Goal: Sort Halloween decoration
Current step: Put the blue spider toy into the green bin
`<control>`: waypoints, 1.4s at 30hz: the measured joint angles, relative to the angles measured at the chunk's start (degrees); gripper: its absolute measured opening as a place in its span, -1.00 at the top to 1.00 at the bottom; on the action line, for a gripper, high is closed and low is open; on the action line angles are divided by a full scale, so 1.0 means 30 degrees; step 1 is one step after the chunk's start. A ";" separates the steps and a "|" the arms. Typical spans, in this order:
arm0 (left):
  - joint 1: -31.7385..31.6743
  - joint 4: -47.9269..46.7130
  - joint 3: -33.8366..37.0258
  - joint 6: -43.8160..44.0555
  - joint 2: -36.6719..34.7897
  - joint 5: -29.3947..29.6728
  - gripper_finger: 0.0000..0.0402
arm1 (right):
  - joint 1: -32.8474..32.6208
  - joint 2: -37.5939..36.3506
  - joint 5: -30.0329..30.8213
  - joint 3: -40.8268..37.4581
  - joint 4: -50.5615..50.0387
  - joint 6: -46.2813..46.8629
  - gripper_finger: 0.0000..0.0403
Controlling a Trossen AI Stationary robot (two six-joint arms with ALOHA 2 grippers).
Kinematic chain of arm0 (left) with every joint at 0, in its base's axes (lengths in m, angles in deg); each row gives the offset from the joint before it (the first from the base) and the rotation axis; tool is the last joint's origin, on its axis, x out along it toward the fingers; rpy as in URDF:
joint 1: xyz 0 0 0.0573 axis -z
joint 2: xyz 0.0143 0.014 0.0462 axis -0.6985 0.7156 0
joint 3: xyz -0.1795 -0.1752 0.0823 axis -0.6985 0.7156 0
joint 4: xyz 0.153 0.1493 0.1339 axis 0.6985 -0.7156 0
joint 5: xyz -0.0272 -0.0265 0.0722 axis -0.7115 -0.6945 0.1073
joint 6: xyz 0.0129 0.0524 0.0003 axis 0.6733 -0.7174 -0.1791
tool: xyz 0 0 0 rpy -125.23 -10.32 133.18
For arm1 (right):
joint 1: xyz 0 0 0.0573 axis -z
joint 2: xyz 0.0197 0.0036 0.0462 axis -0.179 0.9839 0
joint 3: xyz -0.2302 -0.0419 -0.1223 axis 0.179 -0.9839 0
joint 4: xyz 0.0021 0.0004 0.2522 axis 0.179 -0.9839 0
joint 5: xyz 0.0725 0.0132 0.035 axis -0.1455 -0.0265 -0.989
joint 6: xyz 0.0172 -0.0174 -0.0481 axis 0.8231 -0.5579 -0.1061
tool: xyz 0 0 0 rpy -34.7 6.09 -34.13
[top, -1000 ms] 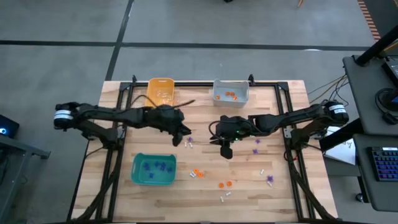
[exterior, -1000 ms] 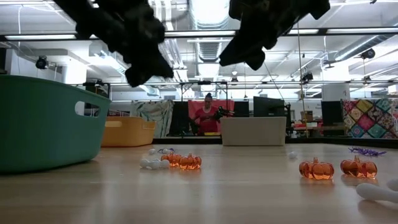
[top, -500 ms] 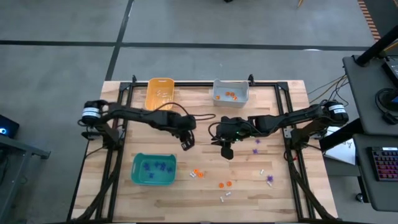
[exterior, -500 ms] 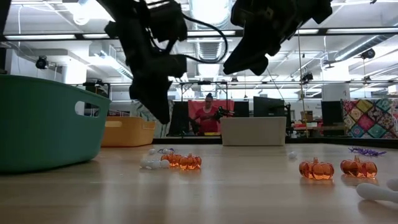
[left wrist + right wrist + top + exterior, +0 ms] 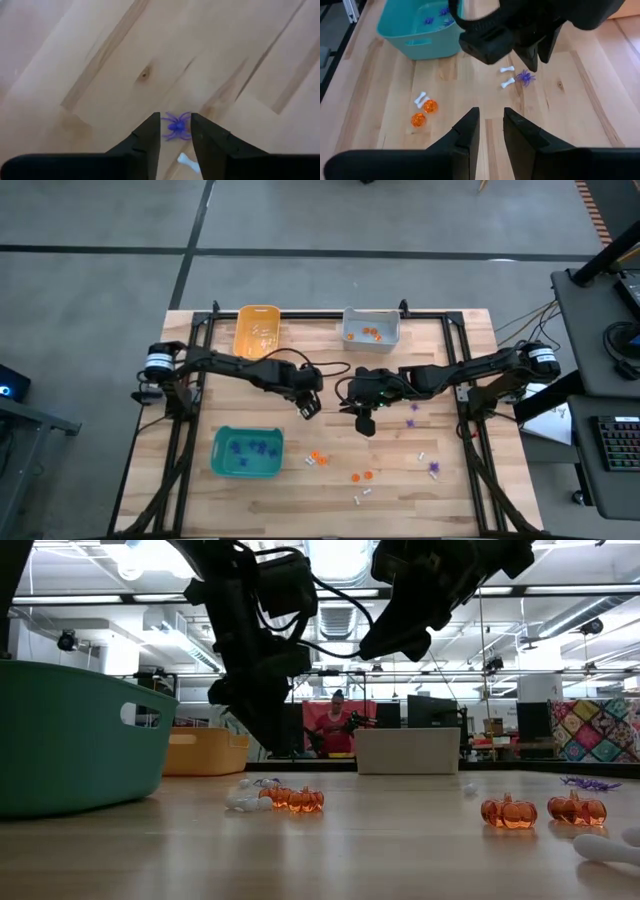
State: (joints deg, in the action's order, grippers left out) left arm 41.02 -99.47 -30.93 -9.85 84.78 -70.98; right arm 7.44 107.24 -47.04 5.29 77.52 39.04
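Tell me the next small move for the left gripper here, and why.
Probably lower straight down and close. In its wrist view the left gripper hangs with open fingers lined up on a purple spider lying on the wooden table, a small white bone just beside it. The spider looks ungrasped, and other purple spiders already lie in the teal bin.

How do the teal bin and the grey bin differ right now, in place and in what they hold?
The teal bin sits on the left arm's side at the table's front; the grey bin stands at the back edge, near the middle. The teal bin holds purple spiders, the grey bin orange pumpkins. The teal bin looks wider than the grey bin. Both are open-topped plastic bins, upright on the wooden table.
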 joint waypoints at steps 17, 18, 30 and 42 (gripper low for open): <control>0.0616 0.0267 -0.0115 -0.0301 0.1333 -0.0153 0.39 | 0.0000 0.0010 0.0000 0.0000 0.0146 0.0022 0.62; 0.0597 0.0255 -0.0051 -0.0344 0.1356 -0.0093 0.39 | 0.0000 0.0010 0.0000 0.0000 0.0207 0.0022 0.62; 0.0605 0.1412 0.0563 -0.0593 0.1362 0.0481 0.39 | 0.0000 0.0018 0.0000 0.0000 0.0588 -0.0102 0.65; 0.0614 0.2088 0.1128 -0.0727 0.1362 0.0493 0.39 | 0.0000 0.0018 0.0000 0.0000 0.0596 -0.0095 0.65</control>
State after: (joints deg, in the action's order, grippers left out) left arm 42.86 -93.20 -27.55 -12.03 88.86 -69.50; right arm 7.44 107.29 -47.04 5.29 79.31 38.76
